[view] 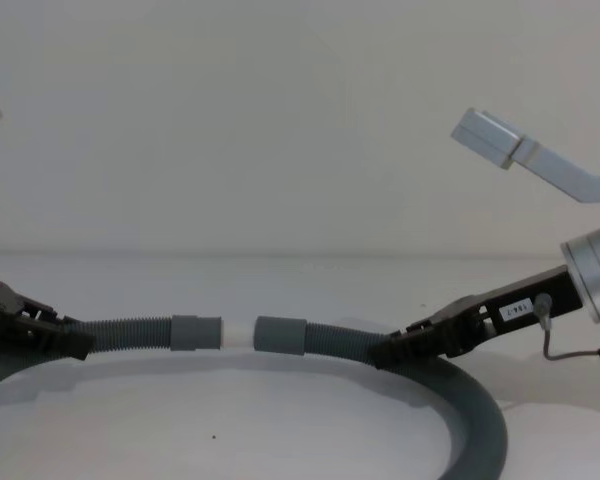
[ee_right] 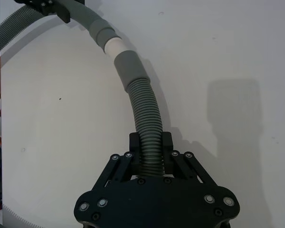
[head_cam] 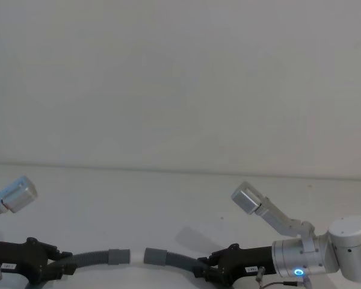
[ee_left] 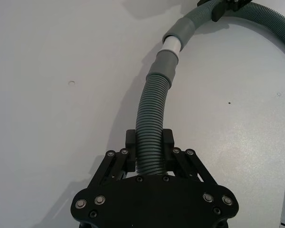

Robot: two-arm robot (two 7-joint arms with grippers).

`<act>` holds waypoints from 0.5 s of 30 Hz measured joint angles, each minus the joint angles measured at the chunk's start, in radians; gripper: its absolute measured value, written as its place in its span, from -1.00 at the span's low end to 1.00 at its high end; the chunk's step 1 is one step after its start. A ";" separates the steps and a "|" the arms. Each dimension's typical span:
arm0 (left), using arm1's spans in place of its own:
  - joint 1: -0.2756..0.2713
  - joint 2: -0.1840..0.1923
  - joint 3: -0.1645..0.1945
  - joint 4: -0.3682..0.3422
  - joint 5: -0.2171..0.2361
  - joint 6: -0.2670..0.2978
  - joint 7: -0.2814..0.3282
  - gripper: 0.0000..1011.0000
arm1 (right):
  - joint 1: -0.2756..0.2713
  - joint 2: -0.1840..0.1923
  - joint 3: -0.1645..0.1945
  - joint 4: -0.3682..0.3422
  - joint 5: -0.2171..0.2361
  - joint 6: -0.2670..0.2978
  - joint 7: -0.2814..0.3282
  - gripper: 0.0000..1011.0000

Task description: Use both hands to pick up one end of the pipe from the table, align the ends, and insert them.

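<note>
The plain white matte table point(view: 280, 420) carries the long grey corrugated pipe point(view: 470, 420), looping toward 6 o'clock. Left black two-finger gripper point(ee_left: 149, 147) at 9 and right one point(ee_right: 151, 152) at 3 pinch its ribbed sections; white-tipped cuff point(view: 208, 332) just meets the hollow cuff point(view: 280, 335).

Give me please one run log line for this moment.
left gripper: shut on pipe | right gripper: shut on pipe | ends: aligned, white tip partly visible between cuffs | pipe ends lifted above table

Both arms low — left claw point(ee_left: 148, 142), right claw point(ee_right: 151, 145) clamped.
</note>
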 joint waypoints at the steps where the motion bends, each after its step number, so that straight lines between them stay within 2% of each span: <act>1: 0.000 0.001 0.000 -0.001 0.000 0.000 0.000 -0.43 | 0.000 0.000 -0.001 0.001 0.001 0.000 0.000 -0.52; 15: 0.003 0.001 0.000 0.001 -0.002 0.000 0.003 -0.43 | 0.008 0.002 -0.015 0.006 0.010 -0.016 0.010 -0.52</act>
